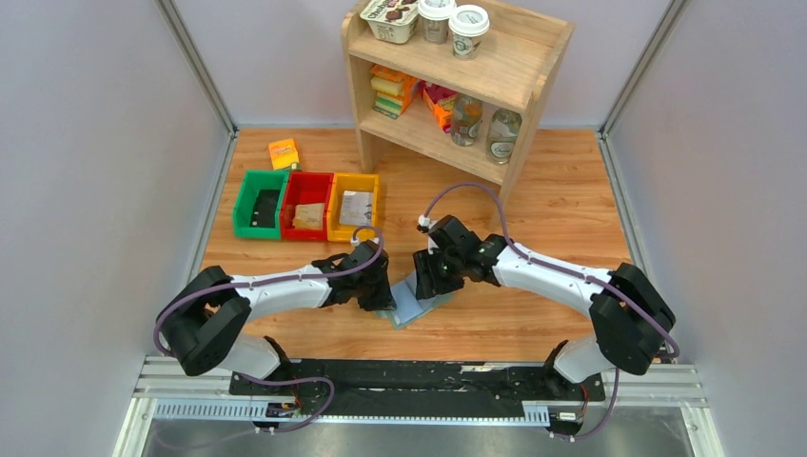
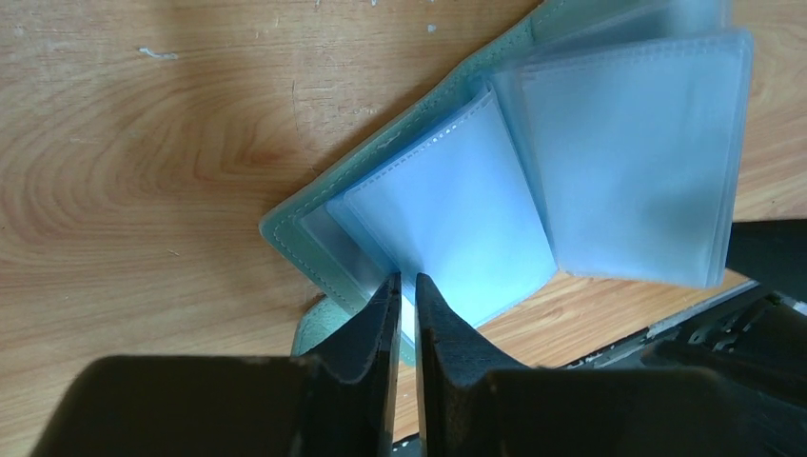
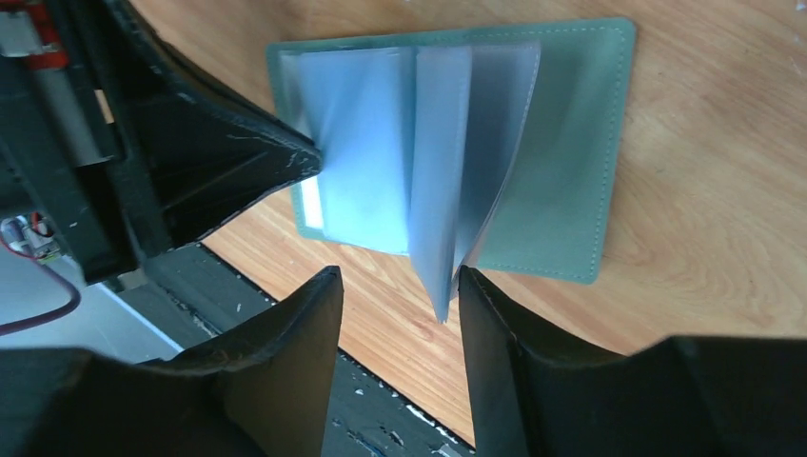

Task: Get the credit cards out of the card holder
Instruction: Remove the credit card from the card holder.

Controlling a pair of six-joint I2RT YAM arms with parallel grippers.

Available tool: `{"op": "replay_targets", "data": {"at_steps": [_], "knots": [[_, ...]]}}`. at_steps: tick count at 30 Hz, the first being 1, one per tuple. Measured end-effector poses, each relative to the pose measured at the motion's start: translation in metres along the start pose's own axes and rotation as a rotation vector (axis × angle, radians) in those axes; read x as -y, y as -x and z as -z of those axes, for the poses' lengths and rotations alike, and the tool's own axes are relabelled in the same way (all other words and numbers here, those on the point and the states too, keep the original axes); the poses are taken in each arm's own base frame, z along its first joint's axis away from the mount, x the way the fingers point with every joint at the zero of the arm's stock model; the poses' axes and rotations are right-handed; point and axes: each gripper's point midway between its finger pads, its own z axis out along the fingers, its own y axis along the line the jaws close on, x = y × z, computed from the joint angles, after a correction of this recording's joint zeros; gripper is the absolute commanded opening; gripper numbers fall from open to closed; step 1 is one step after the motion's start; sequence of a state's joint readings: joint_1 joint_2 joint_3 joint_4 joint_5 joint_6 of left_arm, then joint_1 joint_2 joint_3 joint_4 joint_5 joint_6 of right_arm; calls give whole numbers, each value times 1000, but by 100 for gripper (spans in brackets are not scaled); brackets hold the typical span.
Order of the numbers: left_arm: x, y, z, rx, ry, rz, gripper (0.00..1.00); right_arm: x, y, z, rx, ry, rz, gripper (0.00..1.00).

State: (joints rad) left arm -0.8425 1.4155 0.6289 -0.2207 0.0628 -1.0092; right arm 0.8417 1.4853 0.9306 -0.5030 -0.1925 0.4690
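The card holder (image 1: 411, 307) lies open on the wood between both arms, its sage-green cover (image 3: 561, 190) flat and its blue-grey pocket panels (image 2: 628, 152) fanned up. My left gripper (image 2: 406, 281) is shut on the near edge of one panel (image 2: 457, 219) at the holder's corner; in the right wrist view its black finger (image 3: 285, 162) meets that edge. My right gripper (image 3: 400, 276) is open, and the lower corner of the raised panels (image 3: 440, 286) hangs between its fingertips, close to the right finger. A pale strip (image 3: 309, 205) shows at the pinched panel's edge; no credit card is plainly visible.
Green (image 1: 259, 203), red (image 1: 306, 205) and yellow (image 1: 352, 205) bins sit at the back left, with an orange packet (image 1: 284, 152) behind them. A wooden shelf (image 1: 457, 86) with cups and bottles stands at the back. The black mounting rail (image 1: 419, 381) runs just beyond the near table edge.
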Motion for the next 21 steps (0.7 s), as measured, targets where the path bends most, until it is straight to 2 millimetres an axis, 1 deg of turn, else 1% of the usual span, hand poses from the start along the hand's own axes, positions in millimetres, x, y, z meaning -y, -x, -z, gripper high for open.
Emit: {"op": "replay_targets", "data": {"at_steps": [3,6,7,8,9,13,16,21], "knots": [[0,0,0,3,-2,6,17,-6,2,4,10,25,6,50],[-3,0,3,16,0,10,17,-5,2,4,13,21,6,49],[-5,0,4,21,4,10,17,-4,2,4,14,16,6,51],[-7,0,6,23,9,10,17,-3,3,4,17,9,6,62],[-8,0,8,28,13,10,17,-1,3,4,21,-3,5,65],[-10,4,15,54,24,9,17,17,5,4,41,-104,-6,72],[-13,7,19,73,35,7,17,29,8,3,58,-167,-6,72],[-16,5,17,65,49,7,17,35,7,-4,48,-195,-6,72]]}}
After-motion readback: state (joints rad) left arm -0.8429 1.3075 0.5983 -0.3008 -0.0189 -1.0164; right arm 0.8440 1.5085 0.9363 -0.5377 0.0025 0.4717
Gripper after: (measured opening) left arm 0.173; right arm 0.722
